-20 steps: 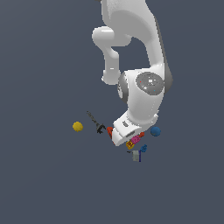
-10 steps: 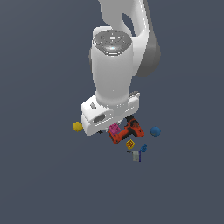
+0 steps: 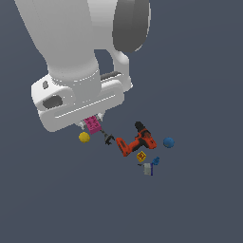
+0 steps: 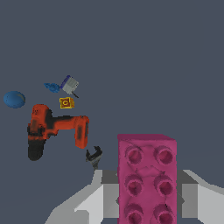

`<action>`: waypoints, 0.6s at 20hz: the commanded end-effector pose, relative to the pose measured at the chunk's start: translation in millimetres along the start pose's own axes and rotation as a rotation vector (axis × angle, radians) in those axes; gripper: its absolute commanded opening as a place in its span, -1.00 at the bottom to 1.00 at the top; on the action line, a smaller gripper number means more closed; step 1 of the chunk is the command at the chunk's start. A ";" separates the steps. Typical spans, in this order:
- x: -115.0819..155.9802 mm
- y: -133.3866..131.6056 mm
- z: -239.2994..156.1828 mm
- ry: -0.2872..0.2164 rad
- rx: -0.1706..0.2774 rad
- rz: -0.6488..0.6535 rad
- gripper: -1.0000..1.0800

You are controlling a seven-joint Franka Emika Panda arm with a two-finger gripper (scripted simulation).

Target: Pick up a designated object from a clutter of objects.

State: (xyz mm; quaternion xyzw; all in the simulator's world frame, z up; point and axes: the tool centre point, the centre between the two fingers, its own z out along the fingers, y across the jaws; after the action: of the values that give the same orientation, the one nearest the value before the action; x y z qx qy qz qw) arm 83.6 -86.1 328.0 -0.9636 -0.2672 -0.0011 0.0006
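Moved closer to the camera since half a second ago, arm now filling the upper left of the exterior view; pink brick gone from beside the drill, now up under the hand. Gripper closed on the pink brick, which pokes out just below the white hand body, left of frame centre. In the wrist view, same pink brick large at lower right, studs facing the camera, clamped between the grey fingers of the gripper.

Rest of the clutter on the dark floor, right of centre in the exterior view. Yellow ball just below the brick in the frame. Dark thin tool between ball and drill. Orange-red and black drill lying on its side. Blue ball near the drill, on the exterior view's right. Yellow cube just under the drill in the frame, blue and white bits below that.

Wrist view, left half: drill, blue ball, yellow cube, blue and white bits, dark tool just beside the drill.
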 end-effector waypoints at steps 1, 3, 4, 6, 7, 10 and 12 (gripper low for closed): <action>-8.1 16.1 -18.1 -0.001 0.001 -0.001 -1.00; -12.8 26.6 -29.4 -0.001 0.000 -0.001 -1.00; -14.8 31.2 -34.3 -0.001 0.000 -0.001 -1.00; -18.0 39.1 -42.6 -0.002 0.000 -0.001 -1.00; -19.3 42.5 -46.2 -0.002 0.000 -0.001 -1.00; -22.4 50.7 -54.6 -0.002 -0.001 0.000 -1.00; -23.8 54.4 -58.4 -0.002 -0.001 0.000 -1.00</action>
State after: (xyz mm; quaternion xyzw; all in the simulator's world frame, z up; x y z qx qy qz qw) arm 90.4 -141.9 382.8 -0.9637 -0.2669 -0.0002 0.0000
